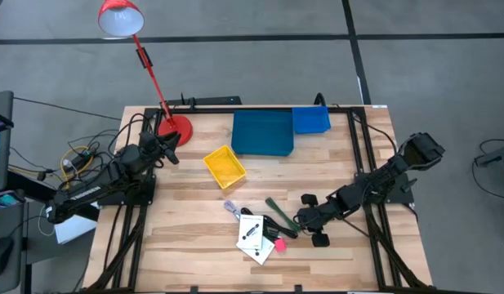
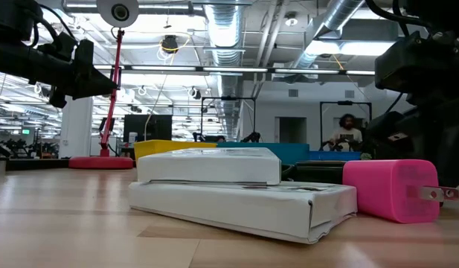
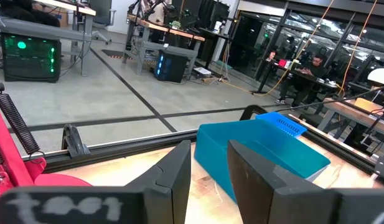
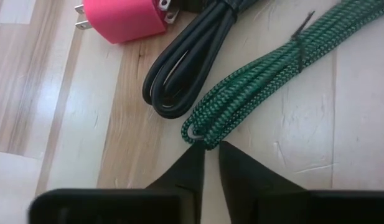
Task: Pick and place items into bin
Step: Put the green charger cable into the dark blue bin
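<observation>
Near front edge of the table (image 1: 186, 245), roughly mid-width: two white boxes (image 1: 255, 237), stacked, smaller one on top w/ a black mark. A pink plug-in charger (image 4: 120, 18) lies just beside them on the right-arm side, prongs sticking out. A small bundled pale-purple cable (image 1: 229, 207) sits just behind the boxes, toward the left.

Right gripper (image 4: 210, 155) is low over the table beside this cluster, reaching in from the right edge. Its fingers (image 4: 188, 168) are nearly together, only a thin gap betw tips. The looped end of a green braided cable (image 4: 260, 81) lies right at the fingertips, touching or all but touching; can't tell if it's actually pinched. Cable is bundled, tied w/ a thin dark tie, runs away from the fingers. A black cable (image 4: 192, 59), also coiled in a bundle, lies alongside the green one, betw it and the pink charger.

Farther back, mid-table: small yellow bin (image 1: 225, 166), tilted relative to table edges. Behind it a large blue bin (image 1: 262, 132), w/ a smaller blue bin (image 1: 311, 120) beside it at the back edge.

Left gripper (image 3: 210, 168) is raised near the back-left area, by the red lamp (image 1: 174, 127) base; fingers apart, holding nothing, pointing toward the large blue bin.
</observation>
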Robot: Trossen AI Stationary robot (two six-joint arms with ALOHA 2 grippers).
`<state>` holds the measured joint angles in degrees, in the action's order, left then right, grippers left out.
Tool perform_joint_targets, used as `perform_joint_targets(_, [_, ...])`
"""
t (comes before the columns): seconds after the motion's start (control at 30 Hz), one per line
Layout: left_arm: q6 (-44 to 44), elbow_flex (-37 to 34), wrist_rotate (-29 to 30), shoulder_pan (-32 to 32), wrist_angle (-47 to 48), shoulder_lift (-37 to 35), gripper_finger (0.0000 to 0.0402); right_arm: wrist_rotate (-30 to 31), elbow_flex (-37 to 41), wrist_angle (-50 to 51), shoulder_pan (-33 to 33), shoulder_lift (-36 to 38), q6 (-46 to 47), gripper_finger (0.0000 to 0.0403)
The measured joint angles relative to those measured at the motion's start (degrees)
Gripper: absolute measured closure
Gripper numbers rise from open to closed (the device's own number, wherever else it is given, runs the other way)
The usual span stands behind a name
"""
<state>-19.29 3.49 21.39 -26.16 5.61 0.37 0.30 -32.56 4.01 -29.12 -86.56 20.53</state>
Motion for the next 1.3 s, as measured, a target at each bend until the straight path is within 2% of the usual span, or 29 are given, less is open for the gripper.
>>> perform_joint_targets(0.1, [0.0,0.0,0.0,0.0,0.0,0.0,0.0307,0.5,0.0,0.0,0.0,0.0,0.0,0.0397])
perform_joint_targets(0.57, [0.0,0.0,0.0,0.0,0.0,0.0,0.0307,10.5,0.0,0.8,0.6,0.0,2.2,0.0401])
perform_joint_targets(0.93, [0.0,0.0,0.0,0.0,0.0,0.0,0.0307,13.7,-0.5,4.0,3.8,0.0,3.5,0.0403])
perform_joint_targets(1.3, [0.0,0.0,0.0,0.0,0.0,0.0,0.0307,18.7,-11.1,20.5,2.7,0.1,1.7,0.0403])
